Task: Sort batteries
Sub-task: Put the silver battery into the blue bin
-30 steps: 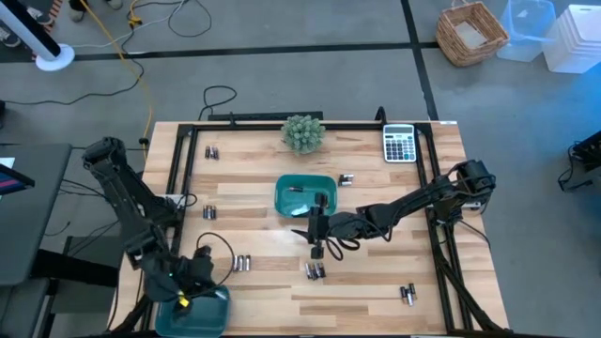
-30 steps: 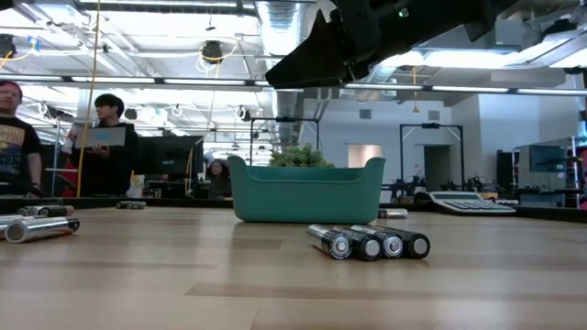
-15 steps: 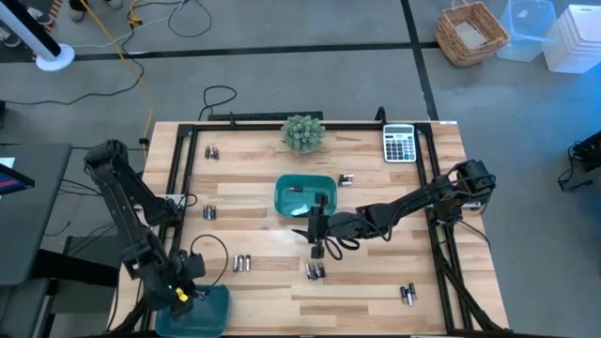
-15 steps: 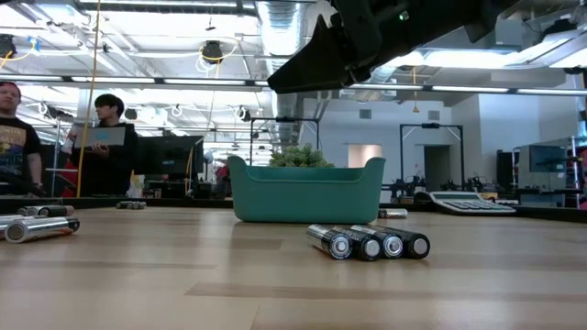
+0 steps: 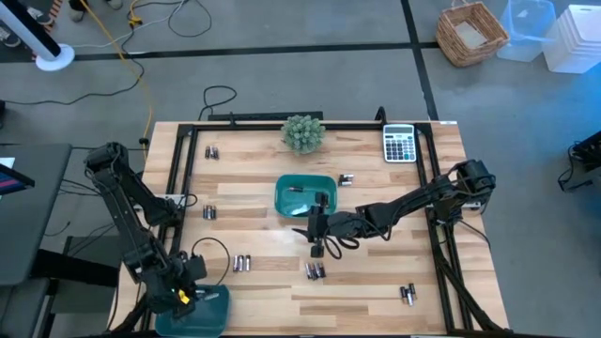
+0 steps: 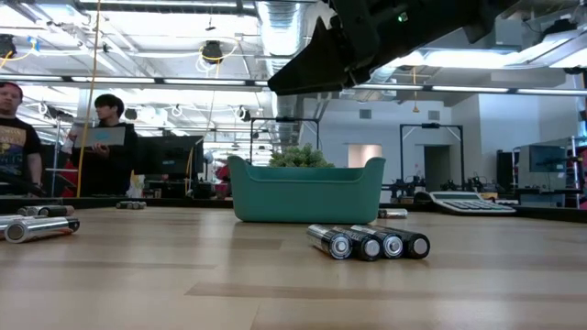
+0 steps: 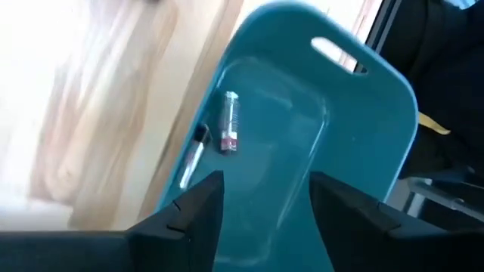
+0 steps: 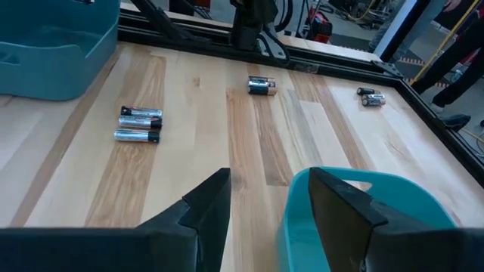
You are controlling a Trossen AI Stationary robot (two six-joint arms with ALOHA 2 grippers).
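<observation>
My left gripper (image 7: 265, 200) is open and empty above a teal tray (image 7: 363, 128) at the table's near left corner (image 5: 211, 314). Two batteries (image 7: 229, 125) lie on that tray's floor. My right gripper (image 8: 261, 196) is open and empty, just above the near rim of the centre teal tray (image 8: 378, 208), at mid-table in the high view (image 5: 316, 235). One battery (image 5: 296, 189) lies in the centre tray (image 5: 282, 199). Loose batteries lie on the table in small groups: several just near my right gripper (image 5: 315, 271), also in the low view (image 6: 367, 243), and others at the left (image 5: 242, 263).
More battery groups lie at the left (image 5: 208, 212), far left (image 5: 211, 151), right of the centre tray (image 5: 346, 179) and near right (image 5: 408, 295). A small green plant (image 5: 302, 132) and a grey calculator (image 5: 400, 144) stand at the far edge. People stand beyond the table (image 6: 101, 137).
My left gripper has moved a little toward the table's near left corner, staying over the near-left tray.
</observation>
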